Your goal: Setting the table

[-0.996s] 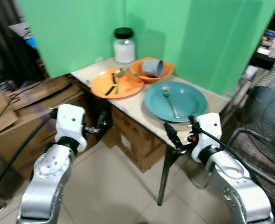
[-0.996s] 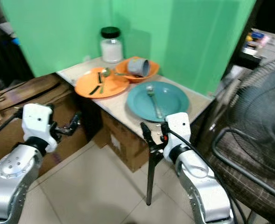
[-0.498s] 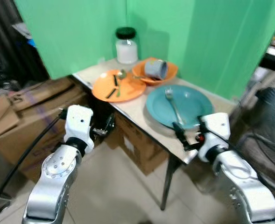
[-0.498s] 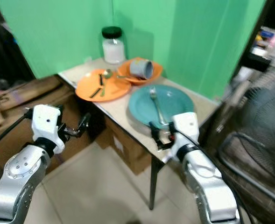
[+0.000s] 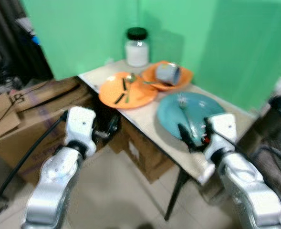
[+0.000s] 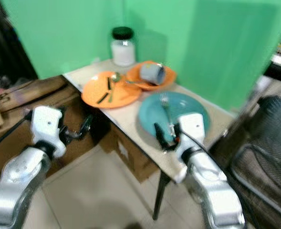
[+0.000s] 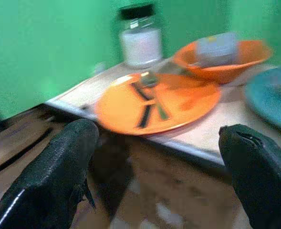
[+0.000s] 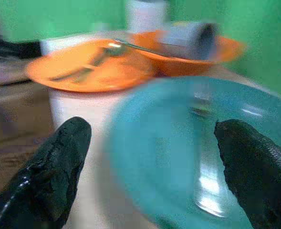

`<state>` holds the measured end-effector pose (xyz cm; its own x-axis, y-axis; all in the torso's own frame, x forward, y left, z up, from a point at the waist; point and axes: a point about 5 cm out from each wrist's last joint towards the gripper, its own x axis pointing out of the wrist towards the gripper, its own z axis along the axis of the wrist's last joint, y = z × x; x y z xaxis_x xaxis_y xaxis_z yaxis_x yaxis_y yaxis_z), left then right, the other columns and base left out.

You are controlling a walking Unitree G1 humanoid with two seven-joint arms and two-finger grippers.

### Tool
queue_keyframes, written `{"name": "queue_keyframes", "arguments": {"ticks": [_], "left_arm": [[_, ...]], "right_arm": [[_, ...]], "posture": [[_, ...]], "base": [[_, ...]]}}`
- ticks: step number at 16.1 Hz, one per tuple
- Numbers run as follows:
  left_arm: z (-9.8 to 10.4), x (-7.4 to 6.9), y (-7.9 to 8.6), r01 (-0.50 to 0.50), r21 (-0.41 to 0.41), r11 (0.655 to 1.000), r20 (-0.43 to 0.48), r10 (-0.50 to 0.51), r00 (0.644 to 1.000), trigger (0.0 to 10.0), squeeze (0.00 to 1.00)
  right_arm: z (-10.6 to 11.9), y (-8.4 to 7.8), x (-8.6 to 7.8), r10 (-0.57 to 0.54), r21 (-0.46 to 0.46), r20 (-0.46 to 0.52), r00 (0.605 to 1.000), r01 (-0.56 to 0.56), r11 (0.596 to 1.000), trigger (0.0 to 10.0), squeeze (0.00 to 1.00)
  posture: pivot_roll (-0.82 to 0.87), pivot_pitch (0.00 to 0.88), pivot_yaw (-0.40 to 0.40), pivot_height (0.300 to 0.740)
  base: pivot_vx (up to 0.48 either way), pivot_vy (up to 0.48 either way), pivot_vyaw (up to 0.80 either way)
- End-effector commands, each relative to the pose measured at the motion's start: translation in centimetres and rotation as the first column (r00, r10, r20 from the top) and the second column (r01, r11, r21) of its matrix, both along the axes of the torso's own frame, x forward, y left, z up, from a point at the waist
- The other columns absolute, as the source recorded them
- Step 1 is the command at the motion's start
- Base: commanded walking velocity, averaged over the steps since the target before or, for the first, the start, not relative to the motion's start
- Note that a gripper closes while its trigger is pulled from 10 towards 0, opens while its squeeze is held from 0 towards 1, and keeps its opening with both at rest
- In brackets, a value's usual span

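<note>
While the head views are smeared with motion blur, the layout can be read well enough: a small table (image 5: 145, 126) against a green backdrop, carrying a teal plate (image 5: 171, 117) with a fork (image 6: 166, 106) lying on it, an orange plate (image 5: 138, 93) holding a spoon and dark cutlery, an orange bowl (image 5: 181, 83) with a grey cup (image 6: 152, 73) tipped on its side in it, and a white jar (image 5: 137, 46) at the back.

The right gripper (image 6: 163, 138) is held at the near rim of the teal plate, fingers spread wide apart and nothing between them, as the right wrist view confirms. The left gripper (image 5: 112, 127) is held raised in front of the table's front edge, short of the orange plate, its fingers also parted and empty.

The step in hand is judged to be an approach to the teal plate or its fork. It would be done best if the body were settled first, so the blur clears. The rim should then be taken from the side with the fingers kept level, since a tilted plate would let the fork slide off. The cup in the bowl should be given a wide berth.
</note>
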<state>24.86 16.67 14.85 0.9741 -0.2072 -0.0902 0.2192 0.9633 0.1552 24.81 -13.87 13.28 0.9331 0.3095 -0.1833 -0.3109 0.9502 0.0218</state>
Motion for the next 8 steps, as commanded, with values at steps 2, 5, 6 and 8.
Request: {"name": "queue_keyframes", "arguments": {"ticks": [2,5,6,8], "left_arm": [[0.15,0.12,-0.35,0.009,-0.005,1.0,0.004,-0.009,1.0,10.0,0.0],[0.12,0.19,-0.42,0.011,-0.005,1.0,0.003,-0.011,1.0,10.0,0.0],[0.12,0.21,-0.46,0.012,-0.006,1.0,0.003,-0.012,1.0,10.0,0.0],[0.12,0.26,-0.49,0.012,-0.007,1.0,0.003,-0.012,1.0,10.0,0.0]], "right_arm": [[-0.02,-0.61,-0.01,-0.026,-0.001,-0.007,1.0,0.026,1.0,10.0,0.0],[-0.07,-0.63,0.02,-0.023,0.015,-0.027,0.999,0.024,1.0,10.0,0.0],[0.01,-0.68,0.09,-0.025,0.012,-0.021,0.999,0.025,1.0,10.0,0.0],[0.1,-0.69,0.2,-0.023,0.004,-0.013,1.0,0.023,1.0,10.0,0.0]], "posture": [[0.12,0.0,0.036,0.74],[0.11,0.0,0.037,0.74],[0.11,0.0,0.037,0.74],[0.11,0.0,0.035,0.74]], "base": [[0.283,0.0,0.0],[0.284,0.0,-0.52],[0.281,0.0,-0.8],[0.281,0.0,-0.4]]}}
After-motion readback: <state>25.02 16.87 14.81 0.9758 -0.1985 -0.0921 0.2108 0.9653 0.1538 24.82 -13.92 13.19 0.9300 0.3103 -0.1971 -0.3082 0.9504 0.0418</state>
